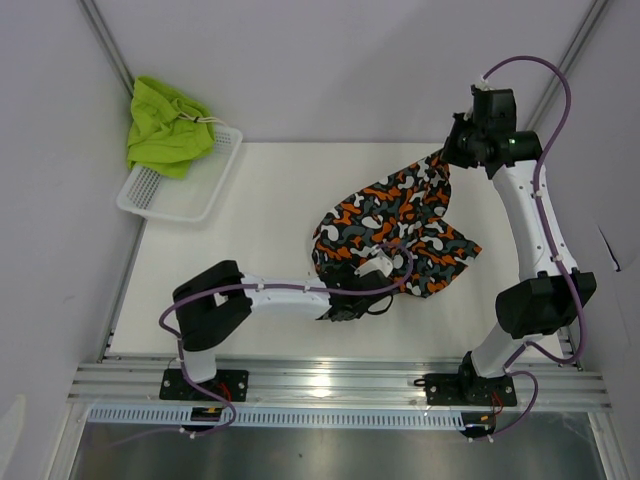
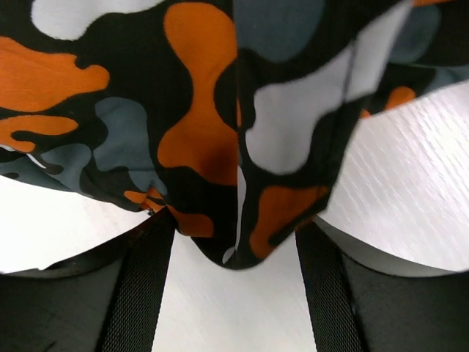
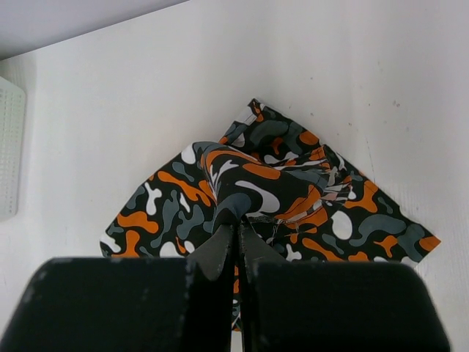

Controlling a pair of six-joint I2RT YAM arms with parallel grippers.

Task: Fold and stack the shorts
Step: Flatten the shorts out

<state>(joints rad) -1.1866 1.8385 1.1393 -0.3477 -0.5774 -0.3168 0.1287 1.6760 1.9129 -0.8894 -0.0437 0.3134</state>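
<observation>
Barely begun: my right claw (image 3: 238,231) clamps the camo shorts (image 1: 400,235) at two o'clock, my left claw (image 2: 234,293) gapes at their hem; lime shorts (image 1: 165,125) wait unfolded in the basket (image 1: 190,205) at ten.

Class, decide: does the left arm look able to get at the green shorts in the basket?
Likely yes. The left gripper is open, only straddling the camo shorts, and bare table lies between it and the green shorts in the basket, though the far corner may stretch it.
</observation>
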